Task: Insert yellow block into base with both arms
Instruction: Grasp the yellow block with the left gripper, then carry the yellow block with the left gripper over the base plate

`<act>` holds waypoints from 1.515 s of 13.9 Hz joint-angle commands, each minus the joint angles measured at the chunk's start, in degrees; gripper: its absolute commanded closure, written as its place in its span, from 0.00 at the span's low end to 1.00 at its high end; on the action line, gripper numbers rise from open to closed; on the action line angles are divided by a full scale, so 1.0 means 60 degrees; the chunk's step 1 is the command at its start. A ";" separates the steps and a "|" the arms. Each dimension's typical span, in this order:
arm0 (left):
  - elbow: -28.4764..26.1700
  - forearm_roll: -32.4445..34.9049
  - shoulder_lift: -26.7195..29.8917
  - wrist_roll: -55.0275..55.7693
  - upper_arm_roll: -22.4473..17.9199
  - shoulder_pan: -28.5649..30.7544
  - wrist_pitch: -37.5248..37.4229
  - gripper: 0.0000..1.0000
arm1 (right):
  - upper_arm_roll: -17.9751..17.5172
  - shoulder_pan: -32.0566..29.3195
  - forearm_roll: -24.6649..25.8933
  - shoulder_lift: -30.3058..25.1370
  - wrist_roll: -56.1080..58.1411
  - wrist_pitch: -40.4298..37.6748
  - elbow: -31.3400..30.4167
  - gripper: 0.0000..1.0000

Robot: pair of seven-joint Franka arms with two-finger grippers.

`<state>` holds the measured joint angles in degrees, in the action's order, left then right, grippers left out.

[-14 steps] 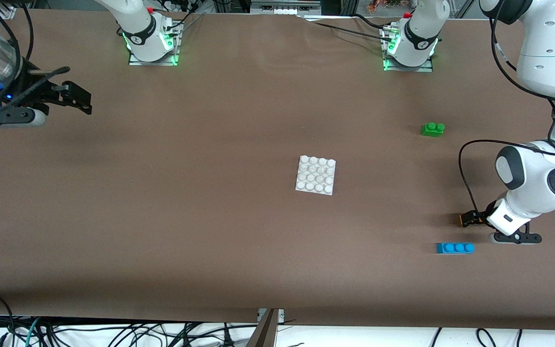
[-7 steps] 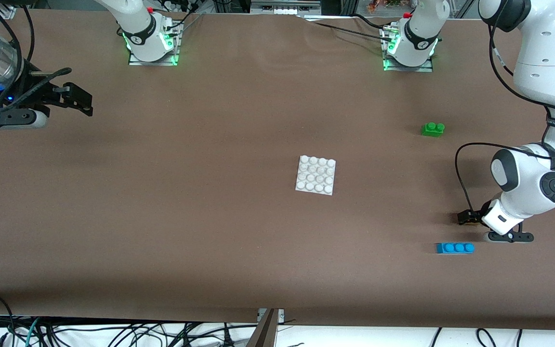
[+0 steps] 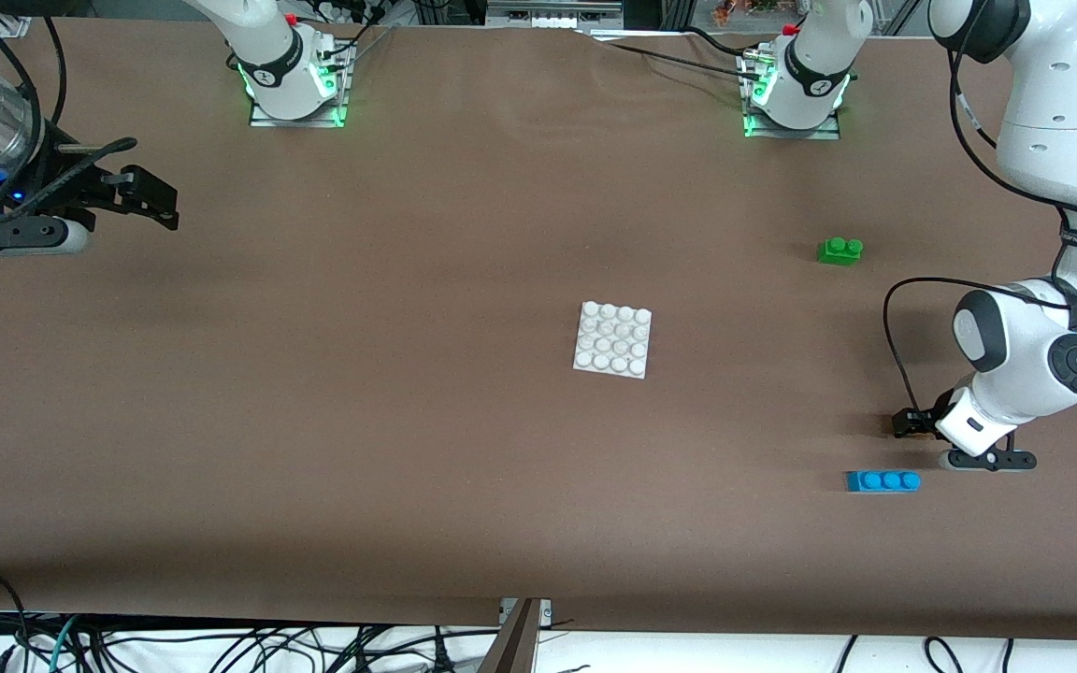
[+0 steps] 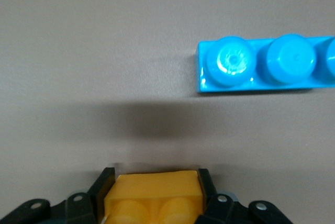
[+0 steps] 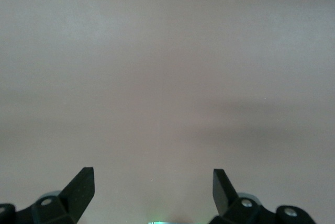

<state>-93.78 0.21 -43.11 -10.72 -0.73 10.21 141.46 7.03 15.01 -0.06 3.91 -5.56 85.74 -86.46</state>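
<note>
left gripper (image 3: 912, 422): low at the left arm's end of the table, near the surface, jaws clamped on the yellow block (image 4: 153, 197). In the left wrist view (image 4: 153, 192) a black finger (image 4: 103, 186) presses each short side of the block.
yellow block: sits between the left jaws, studs up, two studs partly visible at the frame edge. Cannot tell whether it is touching the table or just off it. Hidden in the front view by the gripper body.
blue brick (image 3: 883, 480): on the table just ahead of the left jaws, apart from the yellow block, with bare table and a shadow band between them. Nearer the front camera than the left gripper. Long axis runs parallel to the jaw line; three studs in the front view, two full and part of a third in the wrist view (image 4: 267, 65).
green brick (image 3: 840, 250): on the table, well apart from the left jaws, farther from the front camera than the gripper, toward the left arm's base.
base (image 3: 612, 339): flat on the table near mid-table, well apart from both sets of jaws, studs up, nothing mounted on it. Closer to the left gripper than to the right one.
right gripper (image 3: 141, 194): waiting over the right arm's end of the table, jaws wide apart and holding nothing. Right wrist view (image 5: 152, 187) shows only bare brown table (image 5: 167, 77) between and ahead of the fingertips (image 5: 84, 182).
table: brown cover, also seen in the front view (image 3: 361, 421).
</note>
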 commanded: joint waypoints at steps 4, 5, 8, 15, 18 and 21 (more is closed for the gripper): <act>0.0205 -0.0034 0.1586 0.0232 0.0312 -0.0397 -0.2289 0.78 | -0.0014 -0.0056 -0.0077 0.0023 0.0180 0.0080 0.0142 0.00; 0.0219 -0.0034 0.1806 0.0495 0.0414 -0.0514 -0.2626 0.78 | -0.0014 -0.0056 -0.0077 0.0037 0.0194 0.0080 0.0142 0.00; 0.0715 -0.0034 0.2101 0.1098 0.0605 -0.1245 -0.3812 0.78 | 0.0000 -0.0071 -0.0077 0.0038 0.0194 0.0080 0.0128 0.00; 0.1128 -0.0034 0.2058 0.3349 0.0693 -0.4276 -0.4388 0.76 | 0.0000 -0.0086 -0.0077 0.0038 0.0194 0.0080 0.0128 0.00; 0.1099 -0.0604 0.1766 0.4320 0.0971 -0.5141 -0.4300 0.76 | 0.0000 -0.0086 -0.0077 0.0038 0.0194 0.0080 0.0128 0.00; 0.0967 -0.0620 0.1414 0.4395 0.0972 -0.5847 -0.4168 0.76 | 0.0000 -0.0086 -0.0077 0.0038 0.0194 0.0080 0.0113 0.00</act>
<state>-88.48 -2.11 -32.94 15.62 5.73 -23.49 116.35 7.10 14.95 -0.07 3.97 -5.53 86.33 -86.44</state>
